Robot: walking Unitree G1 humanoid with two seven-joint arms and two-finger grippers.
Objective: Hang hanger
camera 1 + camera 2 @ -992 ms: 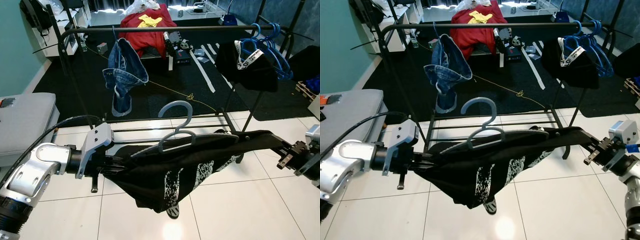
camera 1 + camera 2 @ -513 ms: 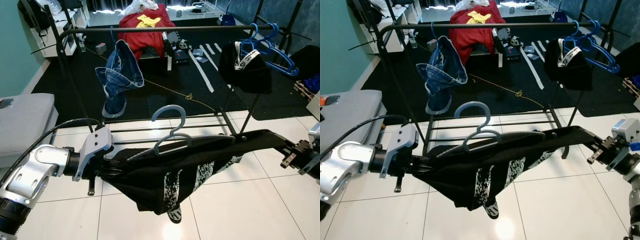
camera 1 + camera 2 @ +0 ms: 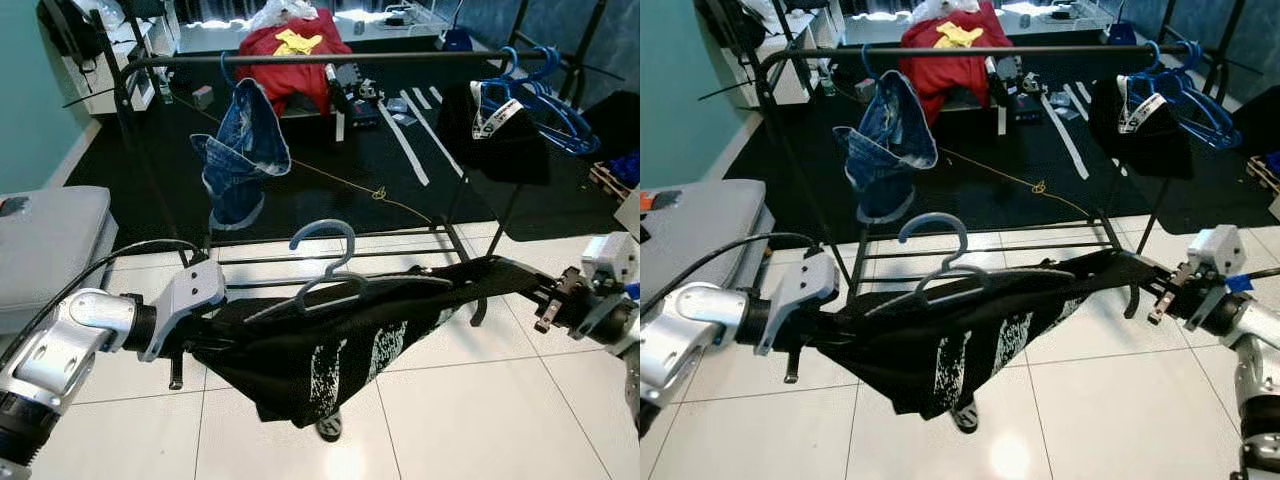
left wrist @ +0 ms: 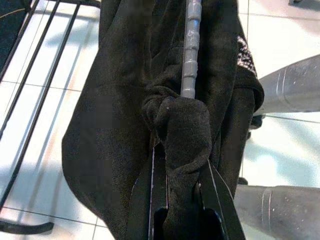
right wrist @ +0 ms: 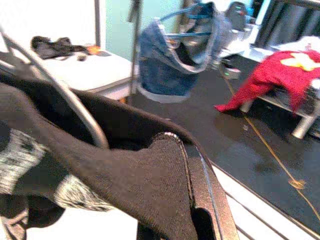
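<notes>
A grey-blue hanger point(image 3: 325, 240) carries a black shirt point(image 3: 330, 345) with white print, stretched level between my two grippers above the white tiles. My left gripper point(image 3: 218, 328) is shut on the shirt's bunched end, where the hanger's grey arm point(image 4: 191, 45) runs into the cloth; the cloth is squeezed between the black fingers point(image 4: 159, 190). My right gripper point(image 3: 1158, 296) is shut on the other end, with cloth draped over its finger point(image 5: 197, 175). The hook stands upright, below and in front of the rack's black top bar point(image 3: 350, 58).
On the bar hang blue jeans point(image 3: 240, 150) at the left and a black garment point(image 3: 500, 140) with several blue hangers point(image 3: 545, 90) at the right. The rack's low rails point(image 3: 330, 255) lie just behind the shirt. A grey cushion point(image 3: 45, 240) sits left; red cloth point(image 3: 290, 45) lies beyond.
My right gripper has come inward to the left, and the shirt sags a little more. The hanger's hook has shifted slightly left. Both grippers keep their hold.
</notes>
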